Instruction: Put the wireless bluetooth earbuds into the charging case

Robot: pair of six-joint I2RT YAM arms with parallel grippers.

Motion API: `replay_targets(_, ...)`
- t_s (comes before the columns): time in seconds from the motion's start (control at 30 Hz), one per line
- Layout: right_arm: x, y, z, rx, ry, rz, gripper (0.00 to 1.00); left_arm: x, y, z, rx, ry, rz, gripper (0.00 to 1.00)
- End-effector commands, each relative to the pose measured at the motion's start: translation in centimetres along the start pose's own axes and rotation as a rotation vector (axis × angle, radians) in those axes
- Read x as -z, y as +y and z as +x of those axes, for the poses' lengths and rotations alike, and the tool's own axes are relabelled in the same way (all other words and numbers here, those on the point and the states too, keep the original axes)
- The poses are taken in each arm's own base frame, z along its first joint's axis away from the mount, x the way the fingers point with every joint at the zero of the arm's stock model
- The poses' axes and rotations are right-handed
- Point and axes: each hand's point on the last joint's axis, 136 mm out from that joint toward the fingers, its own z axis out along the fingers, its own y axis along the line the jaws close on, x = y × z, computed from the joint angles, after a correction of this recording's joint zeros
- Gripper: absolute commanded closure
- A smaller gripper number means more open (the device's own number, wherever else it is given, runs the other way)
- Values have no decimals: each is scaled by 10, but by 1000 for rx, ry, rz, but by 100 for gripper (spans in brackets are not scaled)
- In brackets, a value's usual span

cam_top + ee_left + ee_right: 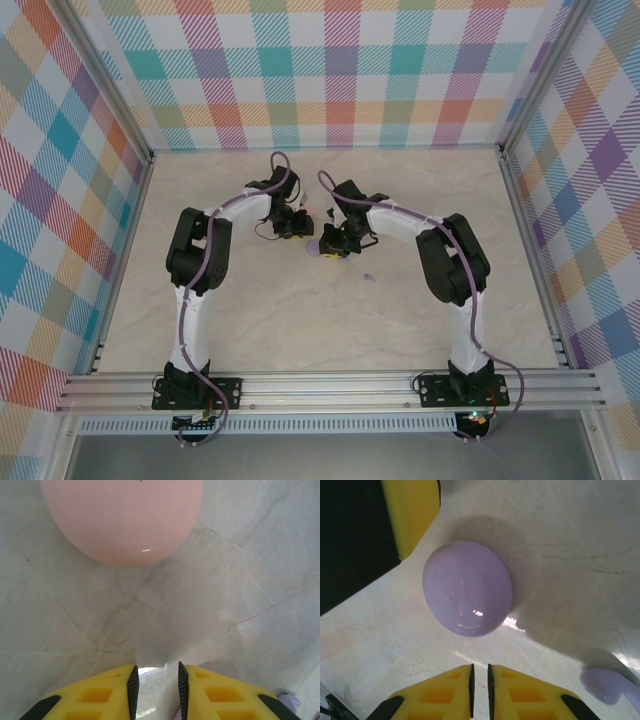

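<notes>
- Notably, one lilac earbud point(607, 685) lies on the table point(560, 540) with a second close by, near the lilac case point(467, 587) and beside the right gripper point(480, 690), whose jaws are closed and empty.
- Left gripper point(156, 690), facing the pink case point(122, 520): its narrow gap pinches nothing.
- We judge the earbud light, rigid and slippery; pinch across its rounded body.
- Its long axis seems to run toward lower right in the right wrist view, though it is cropped.

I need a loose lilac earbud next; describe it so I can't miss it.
Find the right gripper mid-table, at the lilac case. The earbud lies near a second lilac one on bare table to the case's right, nearer the arm bases. Lilac like the case, but far smaller.
</notes>
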Motion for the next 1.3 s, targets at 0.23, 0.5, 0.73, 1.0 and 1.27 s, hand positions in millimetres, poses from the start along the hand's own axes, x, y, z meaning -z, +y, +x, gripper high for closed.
replay_targets(0.23,-10,-4,-6,-34,22,61,82,-3,-3,37,0,85,24,73)
replay_targets(0.5,-12,-10,-13,-30,23,107,82,5,-3,54,-17,87,6,73)
replay_targets(0.73,-11,-10,-19,-25,16,133,82,10,0,69,-1,98,-20,73)
replay_targets(1.0,2,-11,-20,-18,-7,154,82,28,16,73,50,14,-117,71)
replay_targets(1.27,35,-5,-22,37,-69,100,75,62,23,65,104,-161,-142,67)
